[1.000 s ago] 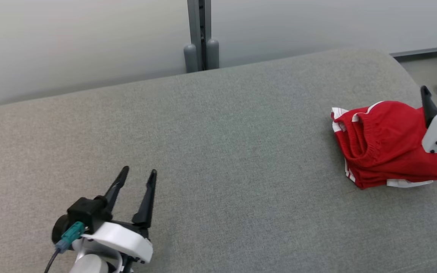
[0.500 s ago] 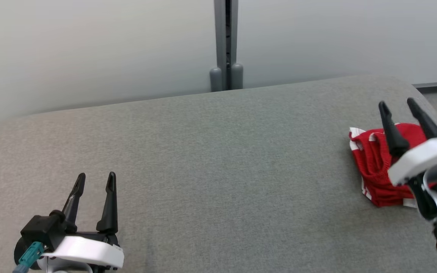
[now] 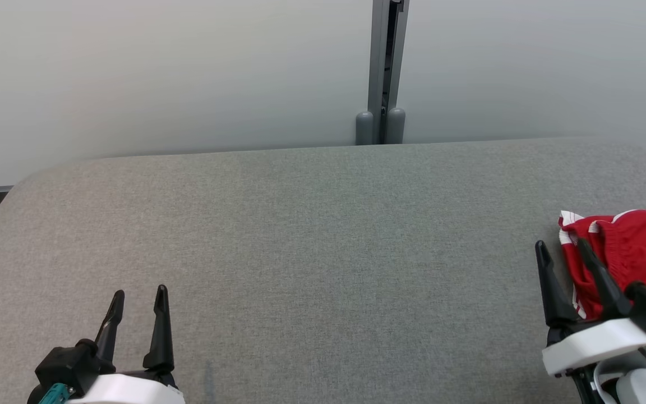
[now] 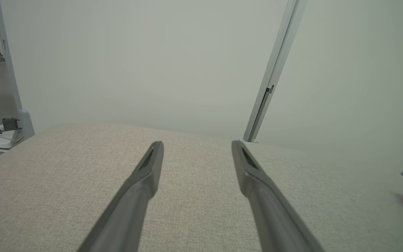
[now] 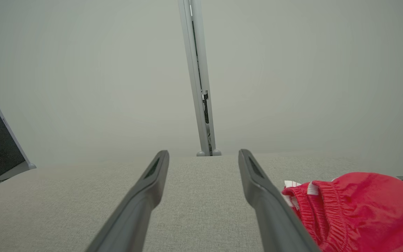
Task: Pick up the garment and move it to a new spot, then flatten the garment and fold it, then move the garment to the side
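Shorts (image 3: 631, 247), red with white side stripes, bunched into a folded lump at the right edge of the grey worktop (image 3: 323, 224), closer to the front right corner than the back one. Elastic waistband turned toward the middle of the worktop. Lying loose, not gripped by anything.

Right gripper (image 3: 561, 244) hovering over the front right corner, fingers spread wide apart and pointing toward the back edge, just plain worktop between them. Outer finger well above the level of the shorts. Clear of them, not touching.

Left gripper (image 3: 139, 292) way over by the front left corner, well apart from the shorts, fingers spread wide too, hovering over plain worktop.

Behind the back edge: pale wall panels (image 3: 160, 73) and a grey upright post (image 3: 382, 67) at the join.
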You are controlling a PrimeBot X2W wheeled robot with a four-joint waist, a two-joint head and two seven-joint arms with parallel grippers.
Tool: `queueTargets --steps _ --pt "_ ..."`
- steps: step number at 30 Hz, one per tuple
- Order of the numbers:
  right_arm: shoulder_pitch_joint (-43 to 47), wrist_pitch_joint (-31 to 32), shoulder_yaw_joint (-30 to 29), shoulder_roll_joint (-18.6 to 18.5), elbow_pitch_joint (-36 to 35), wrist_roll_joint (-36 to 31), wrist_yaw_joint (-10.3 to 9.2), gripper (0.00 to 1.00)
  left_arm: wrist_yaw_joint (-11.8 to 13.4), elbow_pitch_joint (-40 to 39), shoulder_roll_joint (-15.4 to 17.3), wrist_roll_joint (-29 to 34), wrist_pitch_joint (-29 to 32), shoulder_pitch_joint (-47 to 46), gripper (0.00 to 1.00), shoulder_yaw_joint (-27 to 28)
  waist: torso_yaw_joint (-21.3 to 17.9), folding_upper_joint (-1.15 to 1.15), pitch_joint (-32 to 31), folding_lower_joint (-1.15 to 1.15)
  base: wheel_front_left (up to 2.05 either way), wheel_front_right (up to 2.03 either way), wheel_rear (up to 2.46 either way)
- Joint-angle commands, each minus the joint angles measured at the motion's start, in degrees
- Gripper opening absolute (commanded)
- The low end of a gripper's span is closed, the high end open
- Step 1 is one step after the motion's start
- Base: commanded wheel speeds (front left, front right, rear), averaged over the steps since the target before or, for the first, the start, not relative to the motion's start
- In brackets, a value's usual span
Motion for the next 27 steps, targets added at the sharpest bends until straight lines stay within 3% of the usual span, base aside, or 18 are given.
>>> queueTargets --steps 1,27 --pt "1.4 -0.3 -0.7 0.5 -0.9 -0.9 0.01 1.00 -0.7 0.5 -0.2 0.8 -0.2 0.1 1.00 0.6 0.3 0.00 -0.1 0.00 0.00 0.00 0.00" --pt "4.5 -0.3 -0.6 3.1 -1.2 -2.7 0.01 1.00 -5.9 3.2 -3.9 6.8 -0.2 -1.1 1.00 4.9 1.3 0.00 -0.5 0.00 0.00 0.00 0.00"
